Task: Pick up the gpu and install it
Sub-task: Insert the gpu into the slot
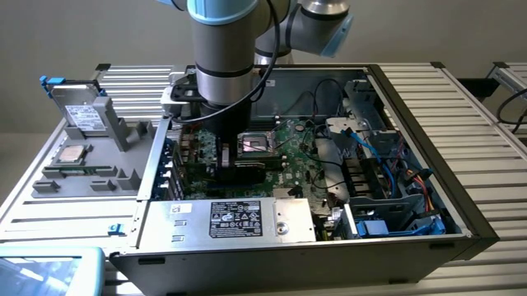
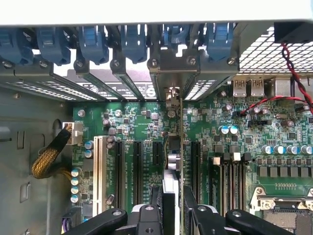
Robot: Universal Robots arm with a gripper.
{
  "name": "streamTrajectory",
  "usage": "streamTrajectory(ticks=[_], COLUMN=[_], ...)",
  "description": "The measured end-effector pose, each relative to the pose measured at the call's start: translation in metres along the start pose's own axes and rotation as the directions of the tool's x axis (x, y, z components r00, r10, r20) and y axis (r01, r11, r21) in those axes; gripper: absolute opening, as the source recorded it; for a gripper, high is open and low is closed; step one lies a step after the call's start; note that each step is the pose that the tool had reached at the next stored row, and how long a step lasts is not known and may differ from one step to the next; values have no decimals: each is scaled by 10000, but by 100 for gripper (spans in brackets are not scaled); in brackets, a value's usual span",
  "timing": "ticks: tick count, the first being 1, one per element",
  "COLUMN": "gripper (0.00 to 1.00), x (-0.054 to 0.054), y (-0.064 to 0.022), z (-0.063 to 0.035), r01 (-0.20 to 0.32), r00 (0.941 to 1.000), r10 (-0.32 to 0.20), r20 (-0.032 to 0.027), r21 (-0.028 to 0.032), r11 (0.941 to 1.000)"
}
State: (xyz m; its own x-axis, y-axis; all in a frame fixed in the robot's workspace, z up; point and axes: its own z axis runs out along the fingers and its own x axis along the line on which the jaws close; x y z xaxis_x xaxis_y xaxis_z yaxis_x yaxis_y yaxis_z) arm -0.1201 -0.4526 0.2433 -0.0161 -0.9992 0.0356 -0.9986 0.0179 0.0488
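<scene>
An open computer case (image 1: 411,259) lies on a slatted metal bench (image 1: 485,117), its motherboard (image 2: 274,142) facing up. The gpu (image 2: 176,147) stands on edge over the expansion slots, its silver bracket up against the case's rear slot openings, clamped between the fingers of the gripper (image 2: 172,215), whose jaws are closed on the card's upper edge. This looks like the seating step; judging by that, the card edge must line up squarely with its slot. The arm (image 1: 226,49) reaches straight down into the case, at the exterior view's left.
</scene>
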Motion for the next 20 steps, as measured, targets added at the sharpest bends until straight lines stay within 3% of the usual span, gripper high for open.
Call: streamTrajectory(ticks=[20], gripper=[28], x=[1], y=[20], z=[11], r01=[-1], r00=[10000], r10=[1], r20=[2], r21=[7], r11=[10000])
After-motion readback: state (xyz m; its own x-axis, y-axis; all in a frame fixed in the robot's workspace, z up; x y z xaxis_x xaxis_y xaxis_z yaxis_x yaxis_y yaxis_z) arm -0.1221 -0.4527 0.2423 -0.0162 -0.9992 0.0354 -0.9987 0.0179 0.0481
